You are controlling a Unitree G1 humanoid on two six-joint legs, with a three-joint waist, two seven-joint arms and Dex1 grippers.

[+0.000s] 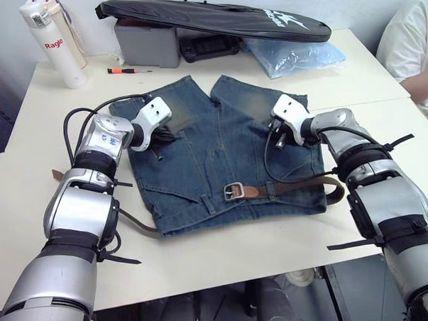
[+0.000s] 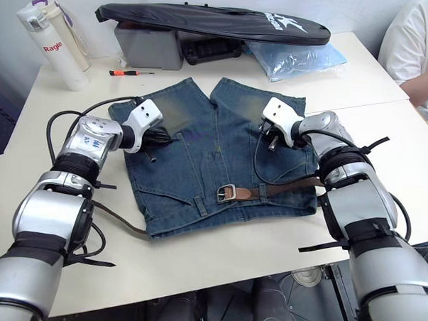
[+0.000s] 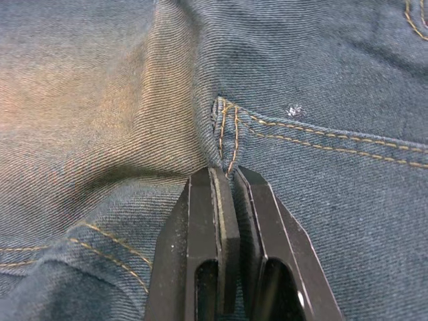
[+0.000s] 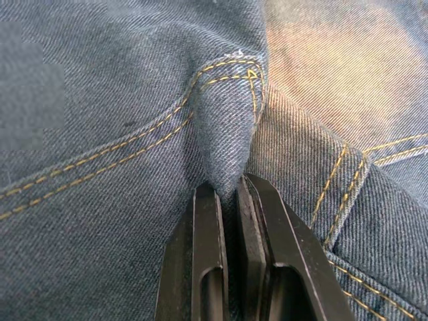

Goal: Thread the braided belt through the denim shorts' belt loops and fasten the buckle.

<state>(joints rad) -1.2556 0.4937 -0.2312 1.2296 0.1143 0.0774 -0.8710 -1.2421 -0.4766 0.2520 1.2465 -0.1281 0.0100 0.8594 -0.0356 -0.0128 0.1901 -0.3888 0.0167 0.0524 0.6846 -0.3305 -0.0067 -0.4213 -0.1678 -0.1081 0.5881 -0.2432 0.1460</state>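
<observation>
**Denim pinched on both sides, belt not yet fastened**

Blue denim shorts with faded yellowish patches [image 1: 221, 153] lie flat on the cream tabletop [image 1: 225, 256], waistband toward the robot and legs pointing away. The dark brown braided belt [image 1: 300, 185] runs along the waistband; its small square silver buckle [image 1: 234, 191] sits near the middle front with the tan leather tab attached to it, but the fastening is not done. One narrow blue denim belt loop [image 2: 199, 205] shows just left of the buckle, and the strap does not yet pass under it. A length of strap [image 1: 135, 224] trails out from the waistband's left corner, and the belt bulges off the right edge, so the threading may be loose or incomplete there.

Both grippers are down on the shorts. The left gripper [image 3: 229, 177] has its fingers pressed together on a fold of denim at a stitched pocket corner; the right gripper [image 4: 231, 190] pinches a raised ridge of denim the same way. My judgement is that the strap's free end must still go through the left loops and the buckle.

Farther back on the tabletop stand a white bottle [image 1: 52, 43], a small orange-handled screwdriver [image 1: 125, 70], a grey box [image 1: 146, 42] under a long black bag [image 1: 215, 20], and a blue plastic bag [image 1: 298, 56]. A person in a white shirt [image 1: 411, 42] sits at the far right.
</observation>
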